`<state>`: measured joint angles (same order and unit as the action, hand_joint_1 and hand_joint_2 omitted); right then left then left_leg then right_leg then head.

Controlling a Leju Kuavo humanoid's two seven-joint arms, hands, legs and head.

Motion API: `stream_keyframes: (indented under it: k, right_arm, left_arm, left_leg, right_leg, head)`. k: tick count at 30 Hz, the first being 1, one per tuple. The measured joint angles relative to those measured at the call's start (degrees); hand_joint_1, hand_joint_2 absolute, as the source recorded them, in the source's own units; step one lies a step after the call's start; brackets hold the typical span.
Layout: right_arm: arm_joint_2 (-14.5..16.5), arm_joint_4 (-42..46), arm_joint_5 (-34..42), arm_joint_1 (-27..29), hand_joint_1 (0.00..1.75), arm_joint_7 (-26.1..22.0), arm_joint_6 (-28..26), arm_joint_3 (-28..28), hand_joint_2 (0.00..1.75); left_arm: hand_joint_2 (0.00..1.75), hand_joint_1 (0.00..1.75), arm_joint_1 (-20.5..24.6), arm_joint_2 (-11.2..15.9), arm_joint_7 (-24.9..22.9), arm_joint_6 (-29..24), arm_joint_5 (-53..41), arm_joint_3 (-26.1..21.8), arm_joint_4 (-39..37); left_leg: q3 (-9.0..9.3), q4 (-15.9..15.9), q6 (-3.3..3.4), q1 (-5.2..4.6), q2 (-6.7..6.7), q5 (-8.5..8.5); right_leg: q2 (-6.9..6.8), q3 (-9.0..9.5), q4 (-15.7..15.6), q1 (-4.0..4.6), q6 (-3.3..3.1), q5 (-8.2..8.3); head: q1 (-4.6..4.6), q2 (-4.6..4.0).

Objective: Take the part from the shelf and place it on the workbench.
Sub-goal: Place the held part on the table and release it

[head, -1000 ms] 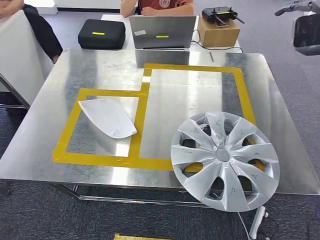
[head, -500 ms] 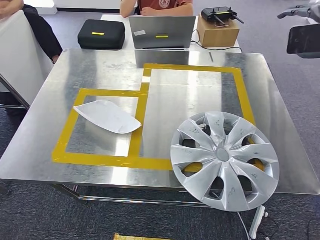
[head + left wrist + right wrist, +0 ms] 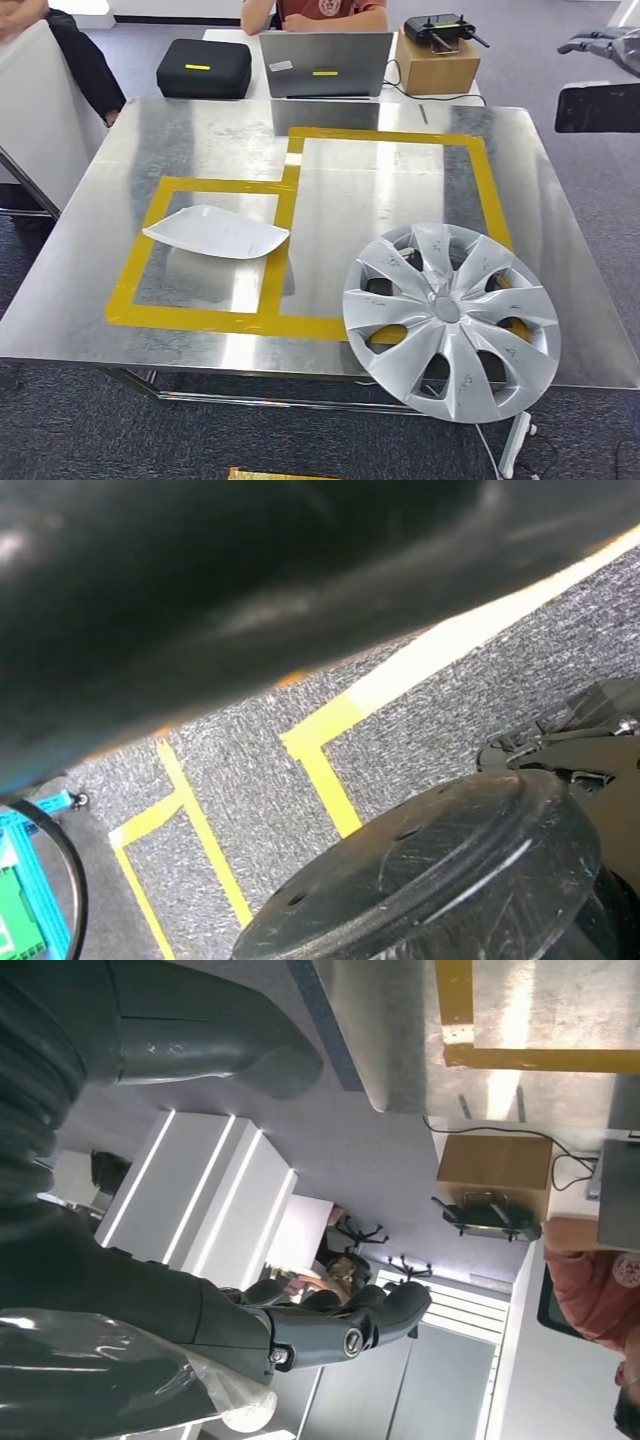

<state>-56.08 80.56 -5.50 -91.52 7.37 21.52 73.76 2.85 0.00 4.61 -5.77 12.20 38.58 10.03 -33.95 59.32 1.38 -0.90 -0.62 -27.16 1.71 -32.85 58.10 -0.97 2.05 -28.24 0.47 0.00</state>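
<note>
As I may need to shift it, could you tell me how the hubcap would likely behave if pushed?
The hubcap overhangs the workbench's near edge, so a nudge may tip it off. It looks thin and spoked: probably light, slightly flexible.

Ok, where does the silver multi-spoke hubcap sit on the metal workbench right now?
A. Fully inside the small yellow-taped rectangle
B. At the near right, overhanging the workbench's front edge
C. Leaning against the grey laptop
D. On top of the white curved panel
B: the silver multi-spoke hubcap lies at the near right of the metal workbench, its lower rim past the front edge, apart from the white curved panel.
</note>
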Motion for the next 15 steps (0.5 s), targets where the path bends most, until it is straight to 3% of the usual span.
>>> stream_keyframes:
  k: [5, 7, 11, 13, 15]
  right_arm:
    - [0.0, 0.0, -0.7, 1.4, 0.0, 0.0, 0.6, -2.6, 1.75]
    - [-0.1, 0.0, -0.7, 1.6, 0.0, 0.0, 0.6, -3.5, 1.75]
    - [-0.2, 0.1, -0.9, 2.3, 0.0, -0.1, 0.8, -4.2, 1.75]
    - [-0.2, 0.1, -1.0, 2.9, 0.0, -0.1, 1.0, -4.2, 1.75]
    - [-0.2, 0.1, -1.0, 3.0, 0.0, -0.1, 1.1, -4.2, 1.75]
  left_arm:
    - [0.0, 0.0, 0.0, 0.0, 0.0, -0.1, 0.0, 0.0, 0.0]
    - [0.0, 0.0, 0.1, -0.2, 0.0, -0.1, 0.0, 0.0, 0.0]
    - [0.0, 0.0, 0.1, -0.3, 0.0, -0.1, 0.0, 0.0, 0.0]
    - [0.0, 0.0, 0.1, -0.4, -0.1, -0.1, 0.0, 0.0, 0.0]
    - [0.0, 0.0, 0.1, -0.4, -0.1, -0.1, 0.0, 0.0, 0.0]
  left_leg:
    - [0.08, -0.4, 0.91, -0.05, 0.11, 0.25]
    - [0.59, -1.6, 1.48, 0.31, 0.44, 0.88]
    - [0.78, -2.3, 1.83, 0.59, 0.98, 1.51]
    - [0.74, -2.3, 1.81, 0.64, 1.06, 1.55]
    - [0.73, -2.2, 1.8, 0.66, 1.07, 1.56]
  right_leg:
    - [0.09, 0.08, -0.4, -0.16, 0.66, 0.15]
    - [-0.25, -0.61, 0.7, -0.1, 0.98, -0.87]
    - [-1.14, -6.17, 12.7, -0.38, 1.69, -6.86]
    - [-1.2, -7.42, 15.6, -0.53, 1.96, -7.43]
    - [-1.21, -7.47, 15.7, -0.56, 2.0, -7.27]
  head:
    - [-0.01, 0.0]
    - [0.13, 0.0]
    - [0.47, 0.0]
    - [0.52, 0.0]
    - [0.54, 0.0]
